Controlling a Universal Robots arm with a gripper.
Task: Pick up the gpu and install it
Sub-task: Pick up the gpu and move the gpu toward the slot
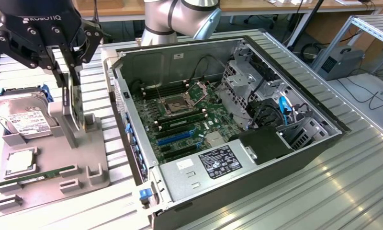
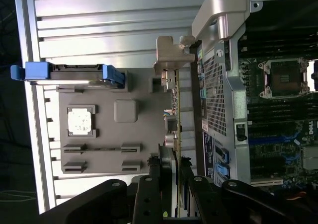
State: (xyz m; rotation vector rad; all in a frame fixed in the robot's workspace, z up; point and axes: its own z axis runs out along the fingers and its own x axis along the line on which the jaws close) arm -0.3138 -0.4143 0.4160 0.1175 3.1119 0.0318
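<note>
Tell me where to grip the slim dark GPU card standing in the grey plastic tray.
Grip the slim dark GPU card by its upper long edge, coming straight down, squeezing its two flat faces. It stands upright on edge in the grey tray, leaving that top edge reachable.

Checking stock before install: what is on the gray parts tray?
Hard drive, processor chip, green memory stick and the upright gpu on the tray. The gpu's bottom edge is hidden in its slot.

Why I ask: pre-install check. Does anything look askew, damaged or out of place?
Nothing stands out. The graphics card stands upright in the gray holder, with the tool closed on it; the hard drive, chip and memory stick sit in their places.
</note>
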